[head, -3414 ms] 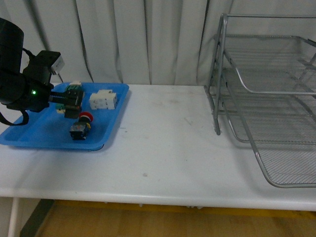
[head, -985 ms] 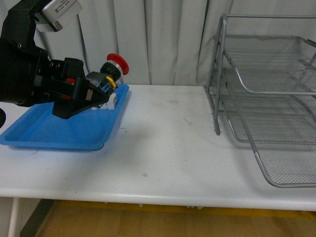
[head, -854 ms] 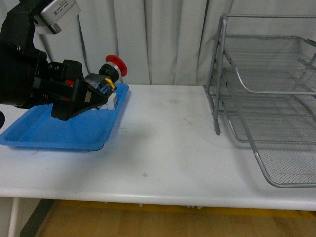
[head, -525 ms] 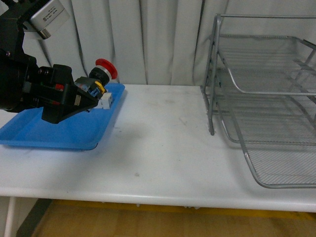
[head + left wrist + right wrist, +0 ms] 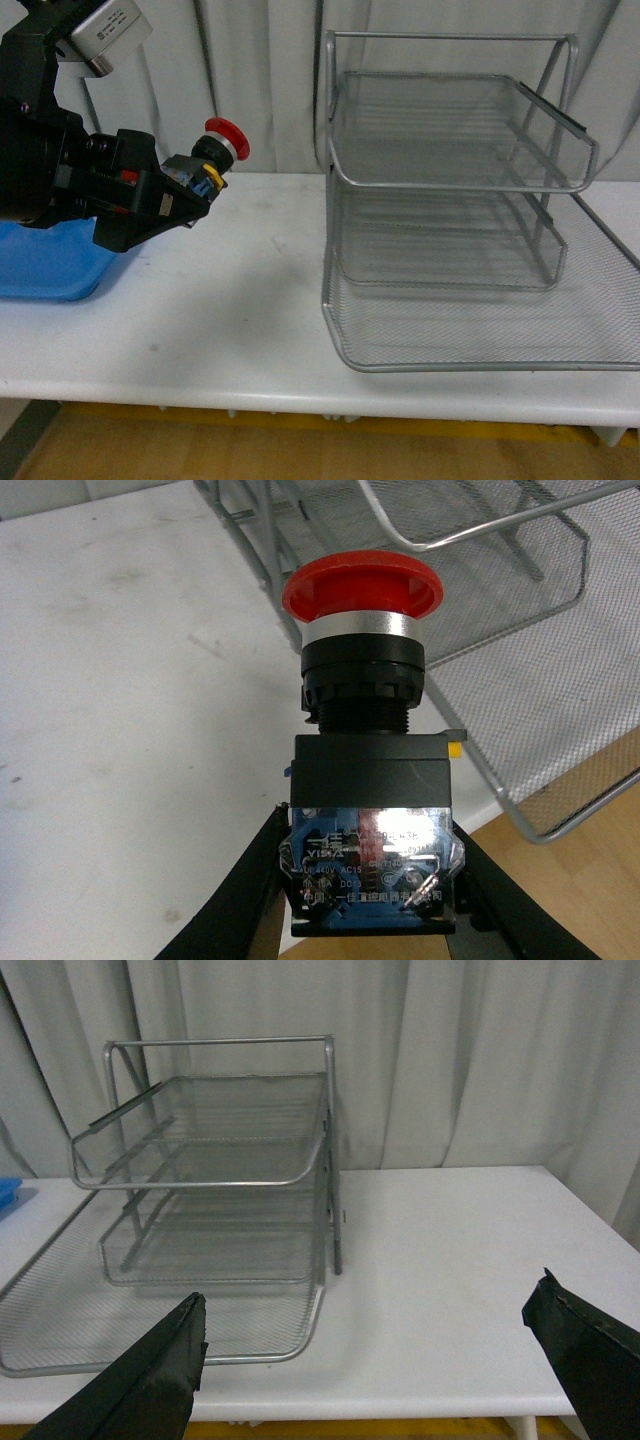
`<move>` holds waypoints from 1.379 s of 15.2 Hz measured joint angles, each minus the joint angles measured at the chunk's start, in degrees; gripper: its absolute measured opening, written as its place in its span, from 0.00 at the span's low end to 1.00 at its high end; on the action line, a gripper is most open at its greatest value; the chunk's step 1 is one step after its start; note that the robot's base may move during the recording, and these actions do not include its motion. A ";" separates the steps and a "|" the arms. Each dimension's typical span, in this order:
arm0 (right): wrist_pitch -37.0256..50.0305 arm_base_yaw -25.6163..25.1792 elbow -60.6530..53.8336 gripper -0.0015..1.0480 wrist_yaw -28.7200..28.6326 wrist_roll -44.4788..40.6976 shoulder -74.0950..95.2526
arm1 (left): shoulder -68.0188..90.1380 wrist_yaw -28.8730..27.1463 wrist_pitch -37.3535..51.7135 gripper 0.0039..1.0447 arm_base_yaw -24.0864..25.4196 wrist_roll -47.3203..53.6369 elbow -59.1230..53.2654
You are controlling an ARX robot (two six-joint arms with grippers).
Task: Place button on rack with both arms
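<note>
I watched the left gripper [image 5: 188, 195] clenched on the dark body of the button [image 5: 212, 155]. It held the button in the air above the table [image 5: 230, 300], red cap pointing away from the fingers. The 3-tier rack [image 5: 450, 180] stood ahead of it, well apart, and a blue tray [image 5: 40, 265] lay behind and below. The right gripper [image 5: 370, 1360] hung with its jaws spread wide, facing the rack.

Blue tray [image 5: 45, 272] — white table [image 5: 232, 300]
</note>
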 joint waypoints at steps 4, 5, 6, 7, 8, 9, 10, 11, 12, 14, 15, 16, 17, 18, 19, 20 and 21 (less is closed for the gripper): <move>-0.09 0.00 0.00 0.94 0.00 0.02 0.02 | -0.15 0.04 -0.04 0.34 -0.13 0.00 -0.09; 0.11 0.00 0.00 0.94 0.00 0.00 0.02 | -0.22 0.07 0.04 0.34 -0.63 0.00 -0.22; -0.15 0.00 0.00 0.94 0.15 0.02 0.00 | -0.22 -0.15 0.15 0.34 -2.10 -0.07 -0.07; 0.00 0.00 0.00 0.94 0.11 0.00 0.00 | 0.20 -0.50 0.20 0.34 -4.02 -0.33 0.68; -0.02 0.00 0.00 0.94 0.11 0.00 0.00 | 1.03 -1.66 0.63 0.34 -5.27 -0.72 1.90; -0.04 0.00 0.00 0.94 0.11 0.00 0.00 | 2.10 -3.06 1.38 0.34 -7.06 -1.53 3.15; -0.04 0.00 0.00 0.94 0.09 0.00 0.00 | 3.80 -4.28 1.84 0.34 -10.14 -1.95 4.28; -0.02 0.00 0.00 0.94 0.07 0.00 0.00 | 5.88 -5.16 1.88 0.34 -12.98 -2.01 4.83; -0.02 0.00 0.00 0.94 0.07 0.00 0.00 | 8.63 -6.32 1.97 0.34 -15.54 -1.99 5.60; -0.04 0.00 0.00 0.94 0.07 0.00 0.00 | 14.08 -8.00 1.86 0.34 -18.95 -1.92 7.39; -0.04 0.00 0.00 0.94 0.07 0.00 0.00 | 16.13 -9.07 1.53 0.34 -19.34 -1.92 8.35; -0.02 0.00 0.00 0.94 0.07 0.00 0.00 | 18.01 -10.45 1.07 0.34 -19.26 -1.95 9.73; -0.02 0.00 0.00 0.94 0.07 0.00 0.00 | 19.82 -11.37 0.70 0.34 -19.10 -2.03 11.52; -0.04 0.00 0.00 0.94 0.07 0.00 0.00 | 21.46 -12.44 -0.11 0.34 -18.93 -2.62 13.40; -0.04 0.00 0.00 0.94 0.07 0.00 0.00 | 23.26 -13.46 -1.64 0.34 -18.84 -3.23 15.76; -0.04 0.00 0.00 0.94 0.07 0.00 0.00 | 24.72 -14.45 -2.62 0.34 -18.84 -3.61 17.62; -0.02 0.00 0.00 0.94 0.07 0.00 0.00 | 26.47 -15.04 -3.80 0.35 -18.84 -4.79 19.91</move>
